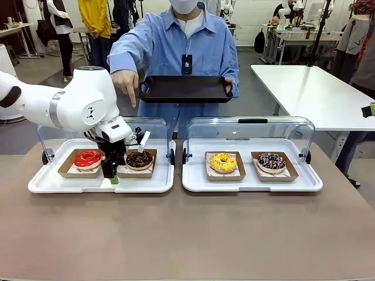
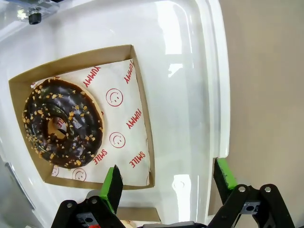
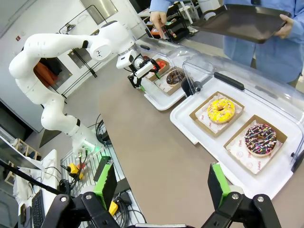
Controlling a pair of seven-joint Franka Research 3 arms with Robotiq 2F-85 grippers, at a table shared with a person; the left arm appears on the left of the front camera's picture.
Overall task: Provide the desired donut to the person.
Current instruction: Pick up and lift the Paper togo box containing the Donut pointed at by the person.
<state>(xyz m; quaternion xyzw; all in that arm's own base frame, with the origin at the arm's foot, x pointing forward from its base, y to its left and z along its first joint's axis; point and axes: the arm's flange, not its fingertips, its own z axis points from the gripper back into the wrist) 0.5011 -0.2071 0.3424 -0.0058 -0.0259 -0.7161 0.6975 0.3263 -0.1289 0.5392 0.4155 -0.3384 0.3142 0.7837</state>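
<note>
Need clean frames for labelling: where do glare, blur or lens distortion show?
Front view: even light, sharp, only faint reflections on the clear plastic domed lid at right. Left wrist view: bright glare patches on the glossy white plastic tray; the chocolate nut-sprinkled donut is crisp. Right wrist view: wide-angle lens tilts and bends the scene, with highlights streaking that lid.

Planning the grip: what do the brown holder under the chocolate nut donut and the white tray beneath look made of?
Square brown holder: likely matte cardboard, thin folded walls, raw edges. White rectangular tray: probably glossy plastic, judging by bright reflections.
</note>
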